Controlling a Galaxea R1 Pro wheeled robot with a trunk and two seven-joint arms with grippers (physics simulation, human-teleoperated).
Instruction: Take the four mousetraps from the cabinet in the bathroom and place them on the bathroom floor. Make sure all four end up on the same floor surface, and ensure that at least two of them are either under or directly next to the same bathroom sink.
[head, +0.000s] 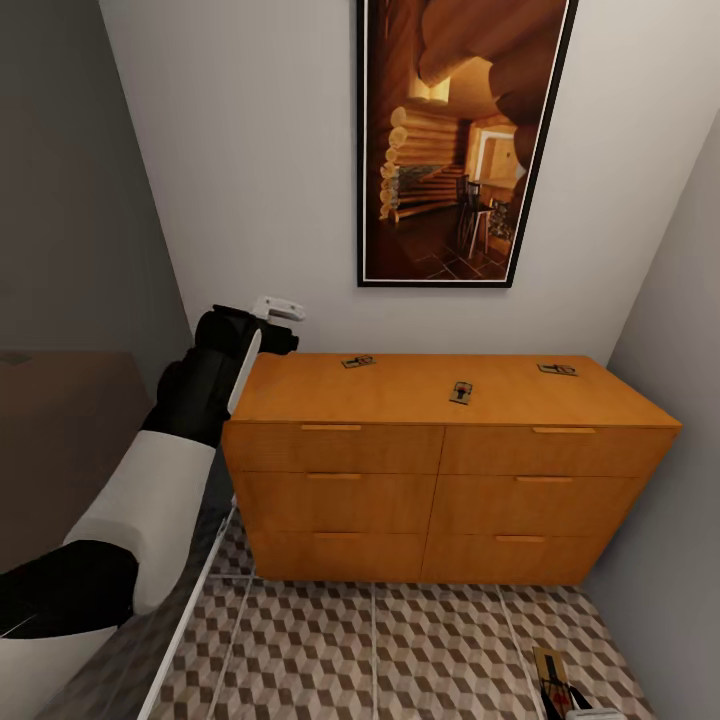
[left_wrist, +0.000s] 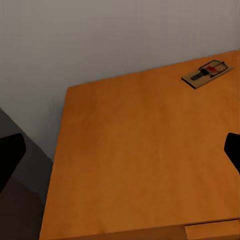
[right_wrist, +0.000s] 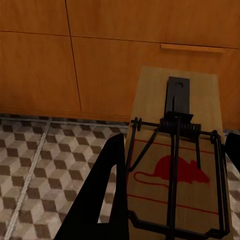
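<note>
The left arm (head: 150, 490) is reaching forward and up, its wrist lying at the left end of the cabinet (head: 440, 460). In the left wrist view the left gripper (left_wrist: 125, 155) is hanging spread wide over the bare cabinet top, grasping nothing, with one mousetrap (left_wrist: 207, 73) lying well ahead. The head view is showing three mousetraps on top: left (head: 357, 362), middle (head: 461, 392) and right (head: 557, 370). Low at the right, above the bathroom floor (head: 400, 640), a fourth mousetrap (head: 553, 680) is being gripped; the right wrist view shows the right gripper (right_wrist: 172, 200) clenching that mousetrap before the drawers, above the tiles.
</note>
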